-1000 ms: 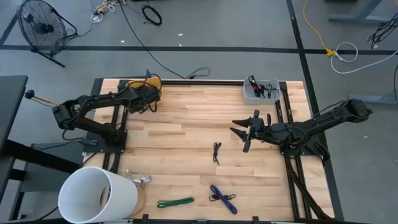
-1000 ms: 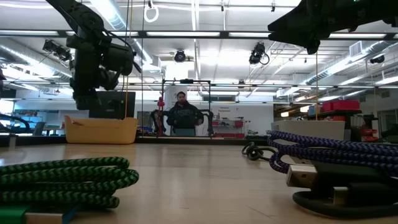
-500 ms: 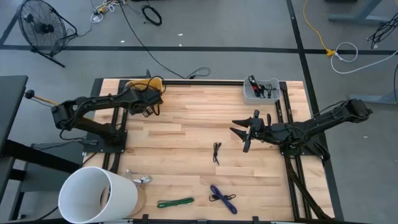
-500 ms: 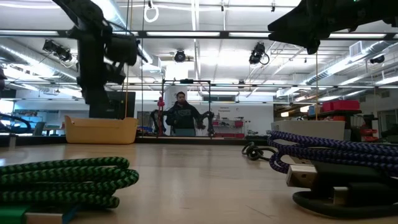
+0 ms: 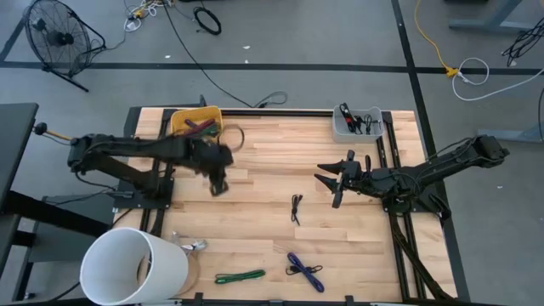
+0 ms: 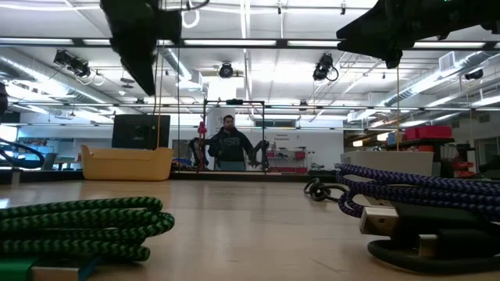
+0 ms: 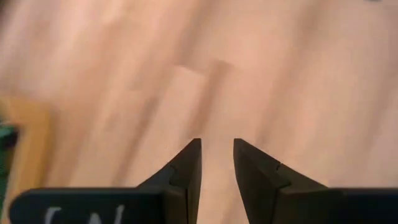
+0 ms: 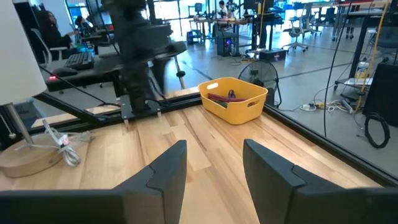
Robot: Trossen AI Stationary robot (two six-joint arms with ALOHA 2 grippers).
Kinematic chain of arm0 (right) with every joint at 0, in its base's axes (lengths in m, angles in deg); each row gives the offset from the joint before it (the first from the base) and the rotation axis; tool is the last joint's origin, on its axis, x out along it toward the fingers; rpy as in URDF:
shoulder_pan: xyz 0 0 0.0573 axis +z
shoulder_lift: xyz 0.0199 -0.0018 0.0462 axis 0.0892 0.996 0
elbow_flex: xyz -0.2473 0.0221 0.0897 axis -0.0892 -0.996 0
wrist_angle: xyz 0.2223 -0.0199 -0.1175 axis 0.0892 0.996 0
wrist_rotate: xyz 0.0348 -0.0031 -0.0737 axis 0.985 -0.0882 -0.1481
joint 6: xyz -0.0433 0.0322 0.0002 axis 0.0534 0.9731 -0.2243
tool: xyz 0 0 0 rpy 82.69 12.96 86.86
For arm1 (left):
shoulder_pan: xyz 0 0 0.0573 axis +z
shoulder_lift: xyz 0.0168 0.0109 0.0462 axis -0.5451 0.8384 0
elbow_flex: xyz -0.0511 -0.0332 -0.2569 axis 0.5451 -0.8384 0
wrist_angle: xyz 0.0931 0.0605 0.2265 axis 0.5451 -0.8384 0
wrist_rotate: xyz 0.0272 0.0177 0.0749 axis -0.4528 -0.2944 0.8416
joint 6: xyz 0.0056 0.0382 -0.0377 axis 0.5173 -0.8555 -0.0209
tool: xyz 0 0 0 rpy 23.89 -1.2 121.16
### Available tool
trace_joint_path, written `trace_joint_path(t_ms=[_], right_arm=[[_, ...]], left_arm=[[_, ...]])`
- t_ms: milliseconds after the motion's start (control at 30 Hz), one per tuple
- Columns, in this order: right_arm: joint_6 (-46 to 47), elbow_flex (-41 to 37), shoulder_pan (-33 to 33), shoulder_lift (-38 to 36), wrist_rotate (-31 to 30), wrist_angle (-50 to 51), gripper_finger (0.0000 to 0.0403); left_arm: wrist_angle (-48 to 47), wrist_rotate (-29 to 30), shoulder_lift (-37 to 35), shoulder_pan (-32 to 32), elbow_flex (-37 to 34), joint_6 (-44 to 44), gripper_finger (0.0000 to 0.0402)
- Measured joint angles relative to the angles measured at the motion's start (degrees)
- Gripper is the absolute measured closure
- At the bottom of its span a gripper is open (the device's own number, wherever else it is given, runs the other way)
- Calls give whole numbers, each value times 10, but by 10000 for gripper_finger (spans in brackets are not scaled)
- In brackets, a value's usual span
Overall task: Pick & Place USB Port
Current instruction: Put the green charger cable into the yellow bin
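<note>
Black cable [image 5: 295,207] lay mid-surface, long axis running front to back, as the left tool [image 5: 218,184] hovered nearby, fingers slightly parted and empty; the right tool [image 5: 337,179] waited, spread.

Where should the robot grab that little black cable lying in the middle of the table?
Probably at its bunched middle. The black cable lies flat as a narrow coil running toward and away from the table's front edge, with bare wood around it, so coming straight down with the fingers closing across its narrow width looks best.

little readable text — a small sign on the back wall, white lettering on the left gripper
</note>
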Motion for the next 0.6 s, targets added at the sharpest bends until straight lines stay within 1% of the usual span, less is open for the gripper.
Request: trace_joint_path(t_ms=[167, 300, 433, 600], right_arm=[[1, 0, 0, 0, 2, -4, 243], [5, 0, 0, 0, 2, -14, 243], [28, 0, 0, 0, 2, -15, 243], [29, 0, 0, 0, 2, -19, 243]], left_arm=[[29, -2, 0, -125, 2, 1, 303], [76, -2, 1, -205, 2, 16, 303], [112, 12, 12, -268, 2, 45, 302], [132, 16, 62, -316, 2, 84, 293]])
